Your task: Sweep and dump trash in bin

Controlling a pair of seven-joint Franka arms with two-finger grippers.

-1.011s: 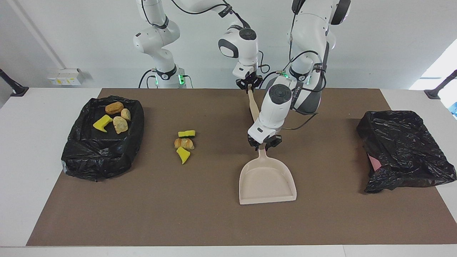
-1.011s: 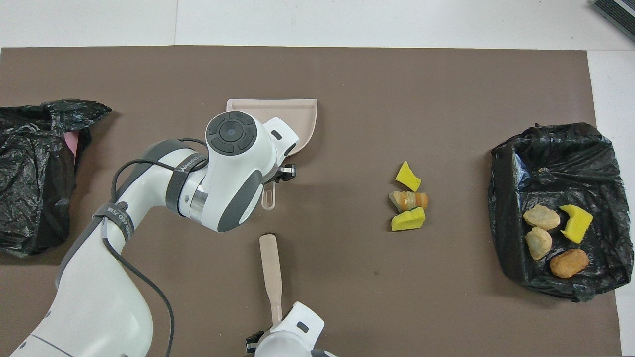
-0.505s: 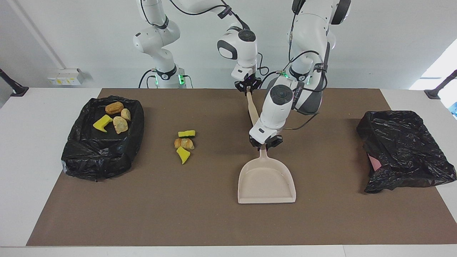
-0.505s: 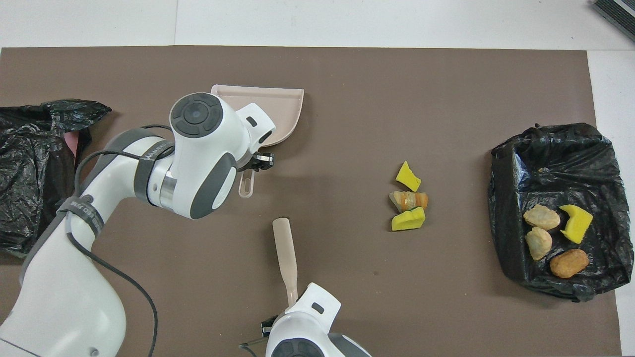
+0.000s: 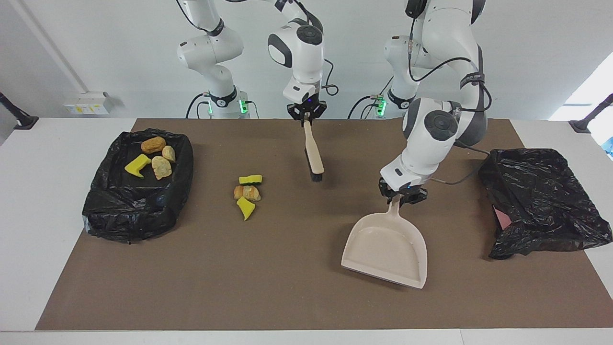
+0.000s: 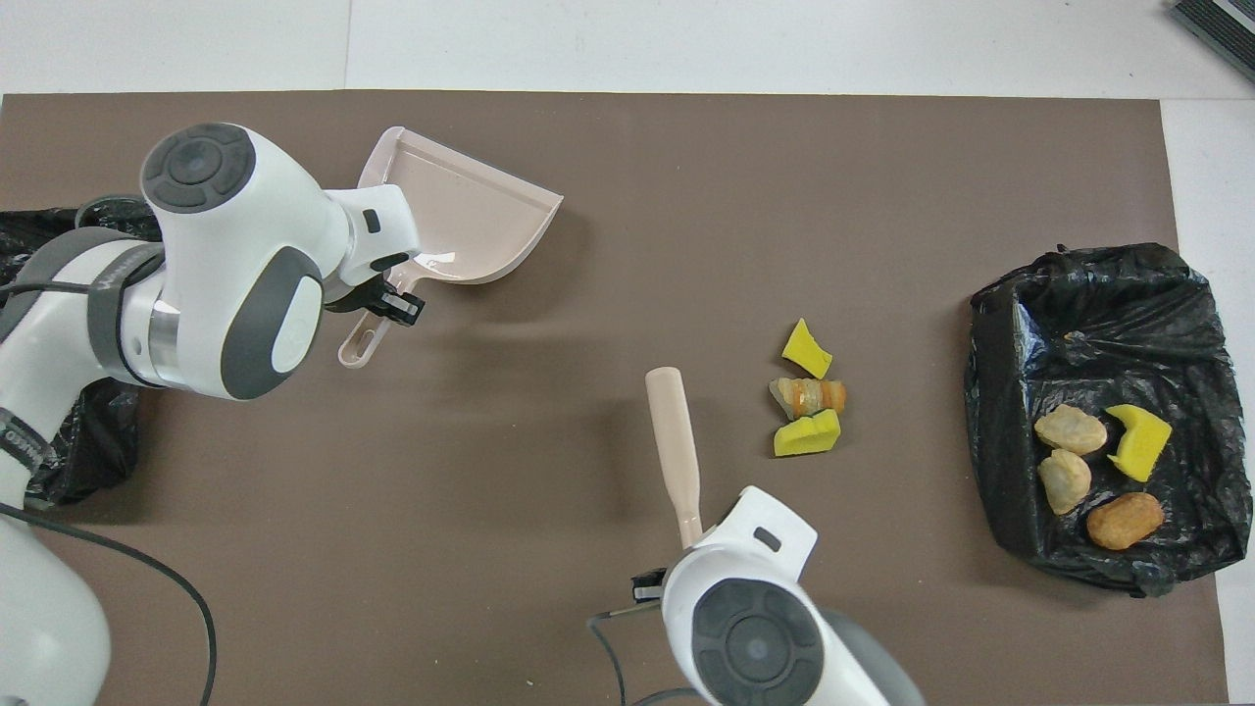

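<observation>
So I'm holding the beige plastic dustpan (image 5: pixel 387 248) by its handle with my left tool (image 5: pixel 401 196), clamped tight, pan tilted just above the brown mat toward the left arm's end of the counter (image 5: pixel 28 201). My right tool (image 5: pixel 306 114) is pinched shut on the beige brush with black bristles (image 5: pixel 313 158), hanging bristles-down. Three bits of trash (image 5: pixel 247 192) are sitting loose on the mat, two yellow sponge chunks and a golden bread-like lump, all touching; four more are lying in the black-bag-lined bin (image 5: pixel 139 211) at the right arm's end. I'm guessing they're light and squishy and will roll or skid, so I'm pushing them with bristles, not gripping. No readable writing anywhere I can make out.
</observation>
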